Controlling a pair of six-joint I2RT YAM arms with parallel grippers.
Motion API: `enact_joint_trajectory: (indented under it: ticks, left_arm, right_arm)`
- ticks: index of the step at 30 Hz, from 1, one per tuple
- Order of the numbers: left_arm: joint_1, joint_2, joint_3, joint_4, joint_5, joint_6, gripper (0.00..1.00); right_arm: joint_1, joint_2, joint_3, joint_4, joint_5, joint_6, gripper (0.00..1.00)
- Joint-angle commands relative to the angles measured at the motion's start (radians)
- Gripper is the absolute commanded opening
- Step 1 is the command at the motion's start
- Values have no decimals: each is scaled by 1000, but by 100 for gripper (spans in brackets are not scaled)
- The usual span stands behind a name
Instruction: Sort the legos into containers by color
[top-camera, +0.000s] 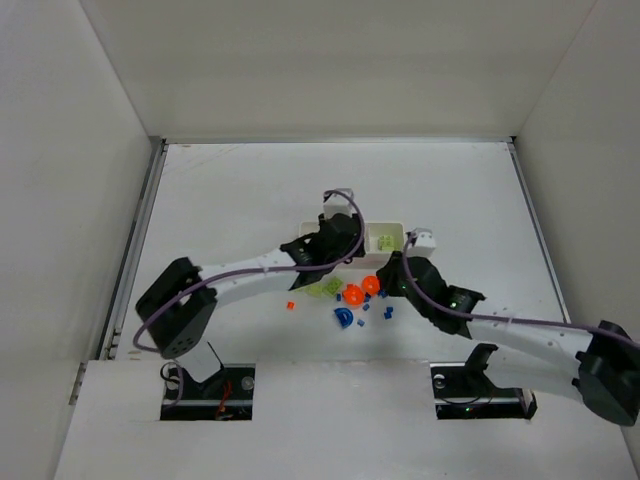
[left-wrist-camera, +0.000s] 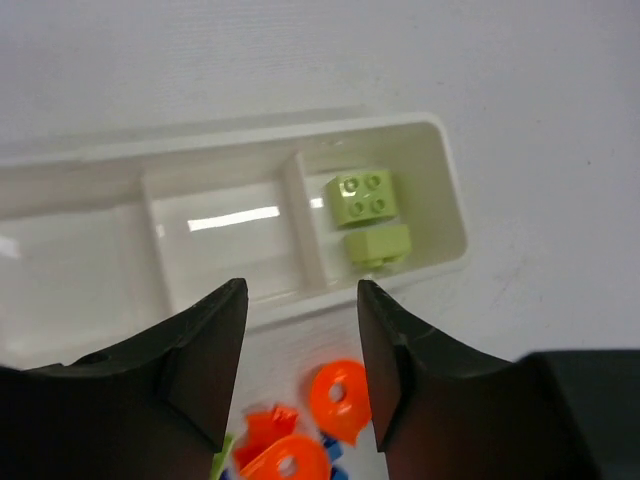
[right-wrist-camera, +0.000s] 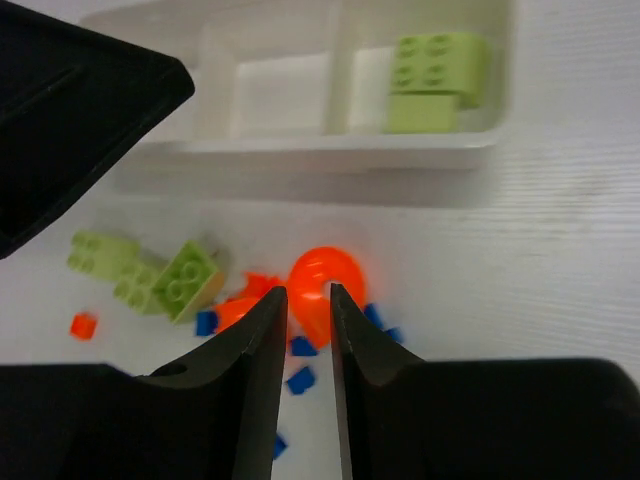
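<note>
Claws first: the left claw (left-wrist-camera: 300, 295) hangs with its 2 fingers (left-wrist-camera: 210, 360) set well apart and nothing between them, so it grips no lego. Nearest, under and just behind its tips, 2 ringed orange legos (left-wrist-camera: 340, 395) lie on the table (left-wrist-camera: 550, 120) beside a jagged orange scrap. A sliver of lime-green and a bit of blue show at the picture's lower edge. Just ahead of the tips runs the near wall of the white tray (left-wrist-camera: 452, 210). Its 3 compartments lie side by side across the claw's front, with the middle compartment (left-wrist-camera: 220, 245) straight ahead. The right-hand compartment (left-wrist-camera: 420, 160) is ahead and to the right. In that one rest 2 lime-green legos (left-wrist-camera: 365, 195), touching each other, the farther one studs up and the nearer one tipped on its side.

The right claw (right-wrist-camera: 305, 298) has its fingers close together with only a narrow slit between them. An orange rounded lego (right-wrist-camera: 325, 275) sits right at the tips, partly in the slit. I cannot tell whether the fingers pinch it or merely straddle it. Tiny dark-blue legos (right-wrist-camera: 300, 378) lie under and on either side of the fingers. To the claw's left and a little ahead, loose lime-green legos (right-wrist-camera: 185, 280) lie bunched together, and 1 small orange brick (right-wrist-camera: 83, 325) sits farther left. Beyond them is the tray, with the 2 green pieces ahead and to the right. The left claw's black body is ahead and to the left, over the tray's left part.
</note>
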Motion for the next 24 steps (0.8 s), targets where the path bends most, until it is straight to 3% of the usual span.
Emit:
enact_joint_trajectory:
  ticks: [1,3,6,13,18,24]
  left_arm:
    - [7,-186,-155,-16,-120,17,43]
    - [3,-279,-247,-56,-172,-3,43]
    - [-2,-398,-345,-137,-219,-46,43]
    - [26,-499,-476,-232,-231,-123,52]
    - [32,-476,-499,-234,-223,-121,56]
    - [41,-447,-517,-213,-223,-114,57]
  right_arm:
    - [96,123,125,98,-69,-56,30]
    - [130,208,170,112,-71,-65,35]
    - [142,329,239,117,-86,-68,52]
    - [161,536,377,63,-105,-76,70]
    - [171,607,426,19,-94,-63,72]
    - [171,675,472,-23,-63,-43,66]
